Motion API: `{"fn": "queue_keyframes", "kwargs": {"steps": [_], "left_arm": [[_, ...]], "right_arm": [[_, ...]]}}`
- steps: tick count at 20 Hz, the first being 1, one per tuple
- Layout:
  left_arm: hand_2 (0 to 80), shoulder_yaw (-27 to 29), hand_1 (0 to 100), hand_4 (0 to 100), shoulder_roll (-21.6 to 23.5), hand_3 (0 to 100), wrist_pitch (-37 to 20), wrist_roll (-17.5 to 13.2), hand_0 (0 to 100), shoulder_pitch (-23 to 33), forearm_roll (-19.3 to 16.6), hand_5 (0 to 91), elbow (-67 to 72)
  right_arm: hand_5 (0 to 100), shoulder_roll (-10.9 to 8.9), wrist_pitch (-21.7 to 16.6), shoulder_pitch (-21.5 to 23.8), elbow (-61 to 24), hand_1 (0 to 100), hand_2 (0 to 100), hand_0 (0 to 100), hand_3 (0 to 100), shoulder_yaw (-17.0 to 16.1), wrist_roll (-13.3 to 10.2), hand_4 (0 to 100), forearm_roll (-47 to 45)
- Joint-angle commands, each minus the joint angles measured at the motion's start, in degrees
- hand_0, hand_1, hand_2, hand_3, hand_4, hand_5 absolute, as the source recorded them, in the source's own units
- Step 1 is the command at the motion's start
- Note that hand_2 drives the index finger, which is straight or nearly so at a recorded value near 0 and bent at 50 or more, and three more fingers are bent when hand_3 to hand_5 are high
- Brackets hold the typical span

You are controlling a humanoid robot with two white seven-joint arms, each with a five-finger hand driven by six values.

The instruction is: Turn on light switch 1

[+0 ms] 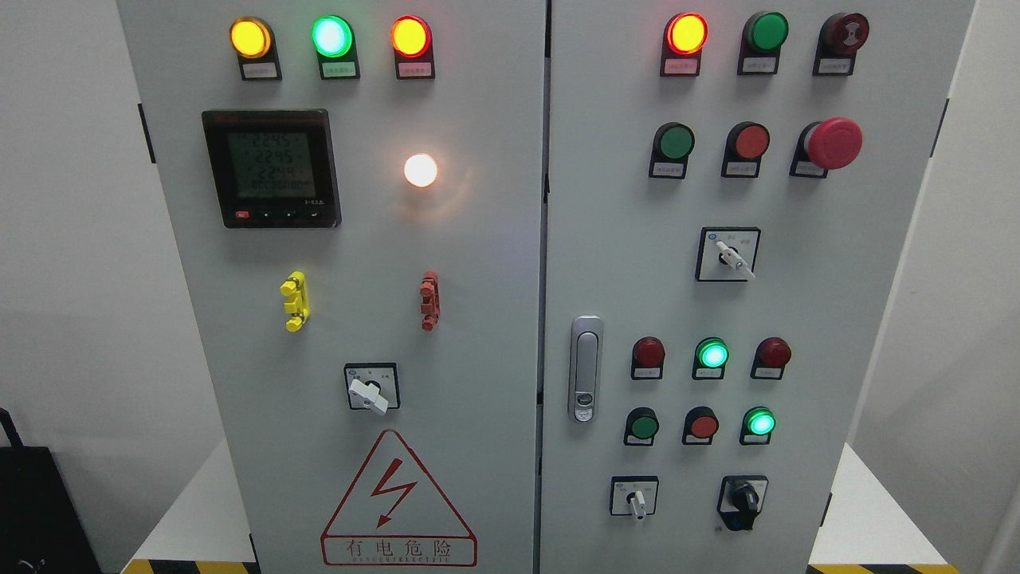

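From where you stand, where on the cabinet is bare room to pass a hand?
Bare: right door between door handle and rotary switch; left door beside warning triangle. Crowded: button cluster and top lamps. No robot hand shows.

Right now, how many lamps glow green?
3: one in the left door's top row, and two low on the right door, one in the middle of its row, one below and right. None seem hidden.
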Motion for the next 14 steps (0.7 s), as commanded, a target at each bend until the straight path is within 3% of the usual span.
{"fn": "queue_keyframes", "kwargs": {"steps": [1,11,14], "left_arm": [[0.0,-3.4,2,0,-1.4,0,1.3,0.0,39,-2.0,0.4,0.0,18.2],[0.0,-3.1,0,0,-1.7,0,0.9,0.0,36,-3.1,1.1,0.0,17.2],[0.0,-3.1,0,0,-1.7,0,0.7,0.2,36,-3.2,4.0,0.0,17.0]], "right_arm": [[0,0.00,0.0,0.0,0.0,0,0,5,0,0.0,0.0,0,0.0],[0,0.00,0.0,0.0,0.0,0,0,5,0,0.0,0.0,0,0.0],[0,0.00,0.0,0.0,0.0,0,0,5,0,0.0,0.0,0,0.0]]}}
